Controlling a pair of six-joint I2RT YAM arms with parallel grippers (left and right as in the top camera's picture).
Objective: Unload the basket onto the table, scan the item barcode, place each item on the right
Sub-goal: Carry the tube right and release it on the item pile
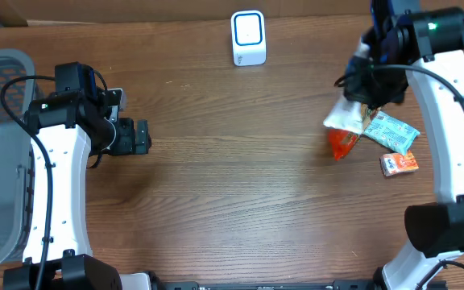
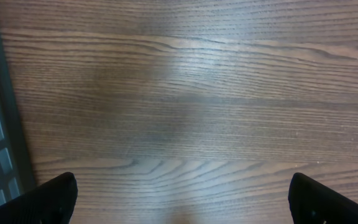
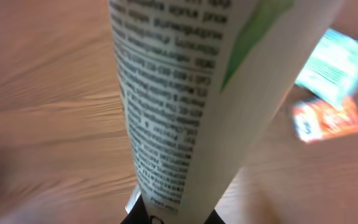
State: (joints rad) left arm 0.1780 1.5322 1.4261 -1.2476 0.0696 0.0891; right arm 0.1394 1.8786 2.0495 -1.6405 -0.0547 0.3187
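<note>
Packet (image 1: 343, 127) | right claw (image 1: 362, 98) clenched on it | left claw (image 1: 139, 137) spread wide, empty

White arms (image 1: 55, 185) (black joints (image 1: 127, 137), cables (image 1: 6, 87))

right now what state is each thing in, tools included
left tool: open, empty, over bare table
right tool: shut on the white pouch
white pouch: gripped at one end, printed text facing the wrist camera
scanner: standing upright at the far table edge
teal packet: lying on the table
orange packet: lying flat beside the teal packet
</note>
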